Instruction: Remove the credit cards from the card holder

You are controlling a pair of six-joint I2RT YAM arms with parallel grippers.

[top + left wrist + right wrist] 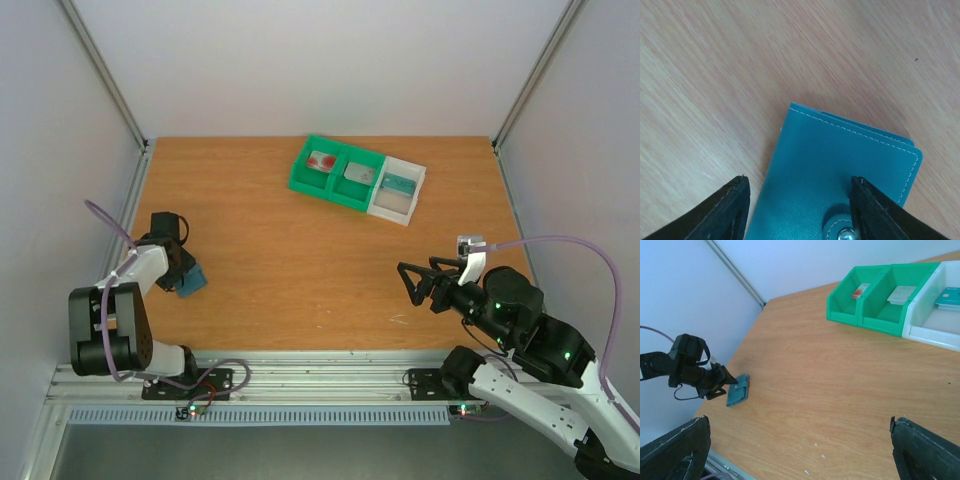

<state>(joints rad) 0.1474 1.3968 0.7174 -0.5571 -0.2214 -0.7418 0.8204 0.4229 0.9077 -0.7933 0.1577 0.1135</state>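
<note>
The card holder [193,279] is a closed blue-grey wallet lying flat at the table's left edge, its snap tab fastened; it also shows in the left wrist view [840,160] and the right wrist view [738,390]. My left gripper [179,277] is open just above it [800,182], one finger over the snap side and the other over bare wood. The white card with red marks [321,162], the grey card [359,172] and the teal card [399,185] lie in the tray. My right gripper [410,285] is open and empty above the wood [799,421].
The tray stands at the back centre: two green compartments [300,181] and one white compartment [392,208], also in the right wrist view [860,320]. White walls and metal posts close in the table. A metal rail runs along the near edge [320,375].
</note>
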